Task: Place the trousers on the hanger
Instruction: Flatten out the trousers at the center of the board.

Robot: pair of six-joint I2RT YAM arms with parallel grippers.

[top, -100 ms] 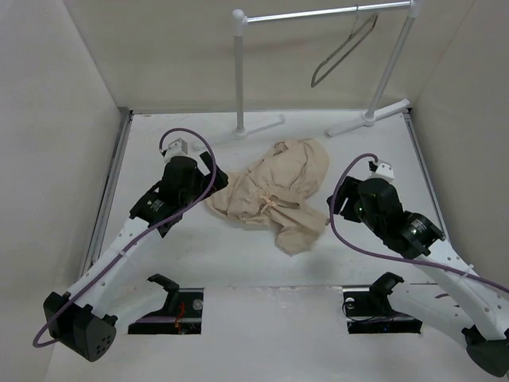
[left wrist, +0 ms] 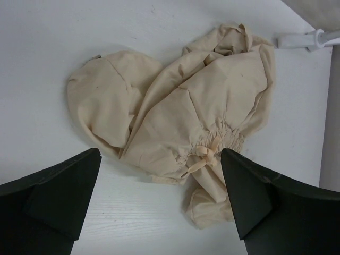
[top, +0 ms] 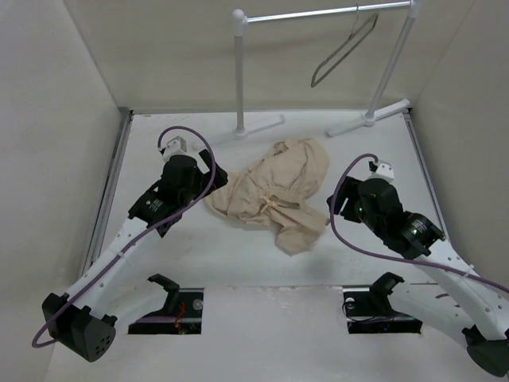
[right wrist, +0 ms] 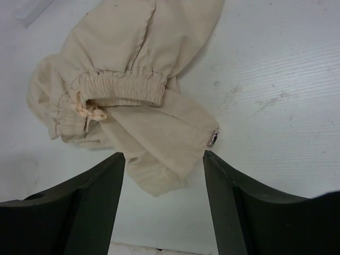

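Observation:
The beige trousers (top: 274,195) lie crumpled in a heap on the white table, with the elastic waistband and its drawstring bow (left wrist: 204,154) facing up. The thin grey hanger (top: 343,49) hangs from the rack's bar at the back right, far from both arms. My left gripper (top: 211,173) hovers at the heap's left edge, open wide, with the cloth (left wrist: 180,117) ahead of its empty fingers. My right gripper (top: 337,204) hovers at the heap's right edge, open and empty, with a trouser fold (right wrist: 159,138) between and beyond its fingertips.
The white tubular garment rack (top: 238,72) stands at the back, its feet (top: 262,126) on the table behind the heap. Plain walls close the left, right and back sides. Two dark cut-outs (top: 171,310) lie by the arm bases.
Almost nothing differs; the left arm's lower part has shifted a touch. The trousers and right arm have not moved.

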